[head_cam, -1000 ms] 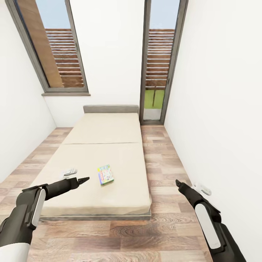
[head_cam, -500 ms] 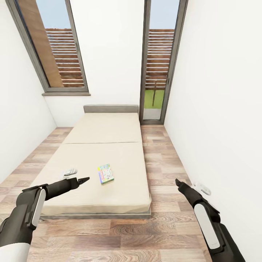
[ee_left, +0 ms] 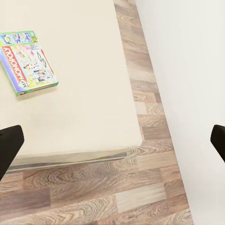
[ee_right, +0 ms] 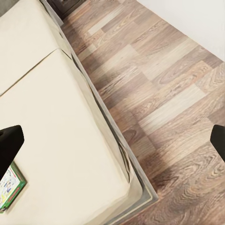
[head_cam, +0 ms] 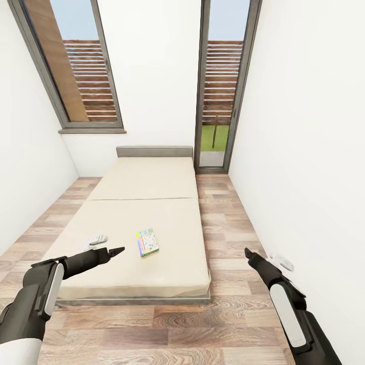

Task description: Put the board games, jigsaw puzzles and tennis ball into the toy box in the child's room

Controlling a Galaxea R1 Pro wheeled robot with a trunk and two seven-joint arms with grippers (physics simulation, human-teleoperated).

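One game [head_cam: 147, 242] lies on the bed [head_cam: 152, 187], not yet picked up; left hand [head_cam: 117, 250] and right hand [head_cam: 247, 253] are wide open, empty.

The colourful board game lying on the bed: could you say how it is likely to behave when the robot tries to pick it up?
The board game looks like a thin, flat box, so it is probably stiff and light. It lies flat on the bed, whose mattress probably yields, so getting a finger under an edge may be awkward. It should slide rather than roll.
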